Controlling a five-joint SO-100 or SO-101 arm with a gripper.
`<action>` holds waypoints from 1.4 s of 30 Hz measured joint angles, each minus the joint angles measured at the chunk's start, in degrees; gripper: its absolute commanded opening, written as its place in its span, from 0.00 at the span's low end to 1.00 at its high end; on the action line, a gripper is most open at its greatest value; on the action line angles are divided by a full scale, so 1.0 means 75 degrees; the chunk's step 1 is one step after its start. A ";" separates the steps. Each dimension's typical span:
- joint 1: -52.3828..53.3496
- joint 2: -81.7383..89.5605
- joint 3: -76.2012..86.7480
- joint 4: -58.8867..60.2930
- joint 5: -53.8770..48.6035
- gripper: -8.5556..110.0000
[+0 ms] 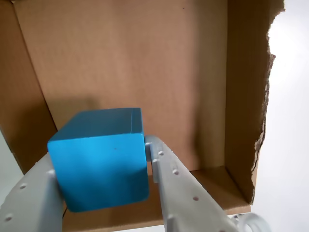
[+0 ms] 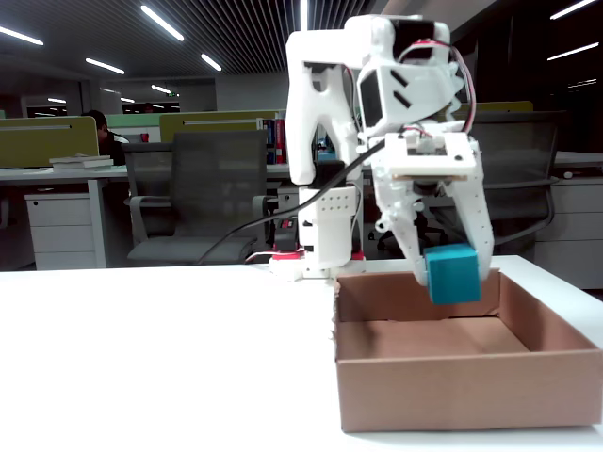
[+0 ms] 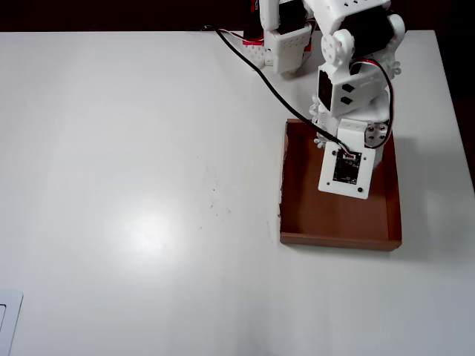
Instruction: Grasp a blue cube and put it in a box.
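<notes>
The blue cube (image 1: 99, 159) is clamped between my two white fingers in the wrist view, with the brown cardboard floor of the box (image 1: 130, 58) right behind it. From the fixed view, my gripper (image 2: 450, 271) is shut on the blue cube (image 2: 453, 274) and holds it just above the open box (image 2: 462, 391), about level with its rim. In the overhead view my arm (image 3: 349, 159) hangs over the box (image 3: 297, 215) and hides the cube.
The arm's white base (image 3: 286, 37) with a black cable (image 3: 260, 70) stands behind the box. The white table (image 3: 133, 185) spreads to the left. Office chairs (image 2: 203, 188) and desks fill the background. The box wall has a torn edge (image 1: 265, 87).
</notes>
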 measured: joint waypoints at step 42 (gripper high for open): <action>0.0117 -0.0434 0.0891 -0.0937 0.0000 0.41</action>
